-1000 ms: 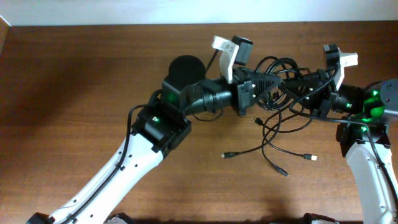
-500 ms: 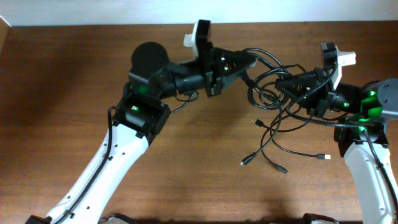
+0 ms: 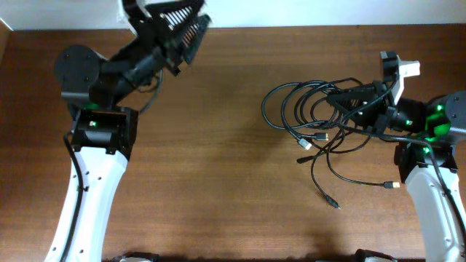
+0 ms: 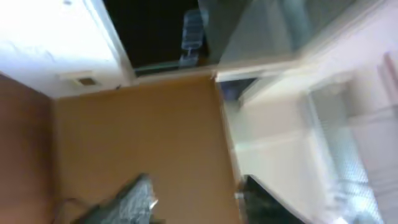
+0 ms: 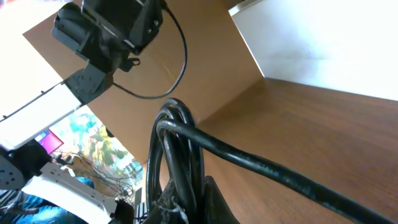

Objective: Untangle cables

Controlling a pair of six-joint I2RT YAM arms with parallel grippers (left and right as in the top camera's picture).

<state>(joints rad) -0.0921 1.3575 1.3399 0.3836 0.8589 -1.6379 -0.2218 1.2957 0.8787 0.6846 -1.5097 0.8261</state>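
Right gripper [image 3: 341, 100]: pinched on the cables [image 3: 295, 109]; the right wrist view shows several strands [image 5: 179, 146] bunched together and running down between its fingers.
Cables: on the right half of the table [image 3: 218, 182], with overlapping loops fanning left from the grip and crossing one another.
Plug ends: two lie close together [image 3: 306, 145] just below the loops. Two longer tails trail toward the front, each lying apart from the bunch.
Left gripper [image 3: 182, 22]: raised at the far edge, left of centre, well away from the cords. Its fingers look spread and hold nothing, though its own view is blurred.
Done: probably little; a few tails lie free.
Left: the loops remain one interlaced bunch, and no cord lies fully separate, so most of the sorting is likely ahead.
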